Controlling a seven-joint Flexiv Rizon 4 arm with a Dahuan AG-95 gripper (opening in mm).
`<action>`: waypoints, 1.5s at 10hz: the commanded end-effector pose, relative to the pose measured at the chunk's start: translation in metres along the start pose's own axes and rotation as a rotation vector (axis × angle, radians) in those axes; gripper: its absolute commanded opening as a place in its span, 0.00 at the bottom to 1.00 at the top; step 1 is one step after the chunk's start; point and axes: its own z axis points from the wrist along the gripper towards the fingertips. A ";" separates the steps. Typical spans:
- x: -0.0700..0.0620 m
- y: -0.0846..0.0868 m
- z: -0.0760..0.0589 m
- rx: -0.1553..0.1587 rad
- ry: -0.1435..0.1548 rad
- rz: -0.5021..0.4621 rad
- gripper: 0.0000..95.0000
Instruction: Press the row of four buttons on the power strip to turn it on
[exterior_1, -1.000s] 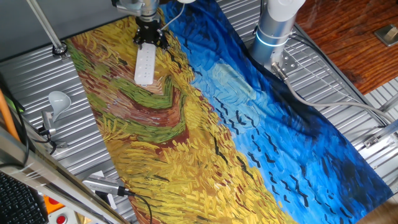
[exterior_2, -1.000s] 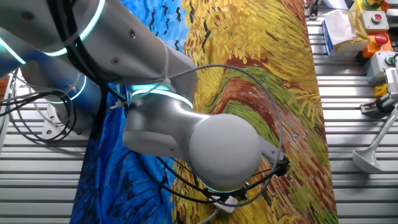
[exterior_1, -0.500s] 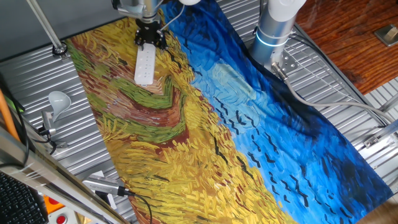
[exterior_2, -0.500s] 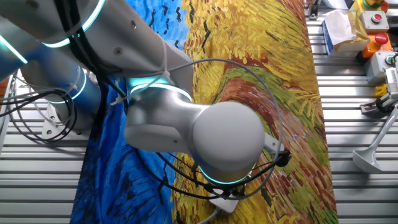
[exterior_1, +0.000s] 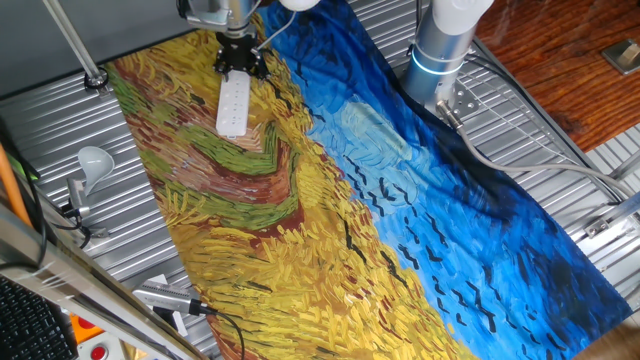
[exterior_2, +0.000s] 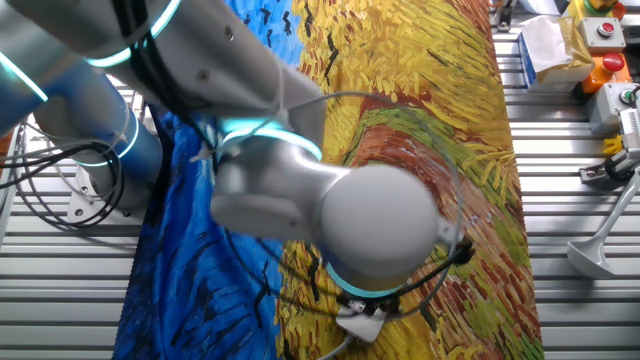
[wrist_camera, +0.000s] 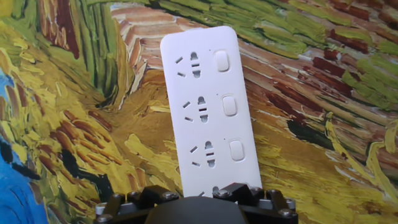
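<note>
Your strip (wrist_camera: 208, 109) lies flat on the painted cloth (wrist_camera: 68, 124), sockets on the left, buttons (wrist_camera: 229, 105) down its right edge, its near end under the gripper (wrist_camera: 198, 198); whether the fingers are apart or together you cannot tell. Come down off-centre and you may hit a socket or slide the strip

White power strip (wrist_camera: 208, 109) on yellow-blue painted cloth (exterior_1: 330, 200).
</note>
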 end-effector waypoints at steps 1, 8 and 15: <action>-0.017 0.000 0.002 0.007 0.005 0.006 1.00; -0.039 0.003 0.011 0.008 0.011 -0.023 1.00; -0.028 0.009 0.013 0.008 0.013 -0.025 1.00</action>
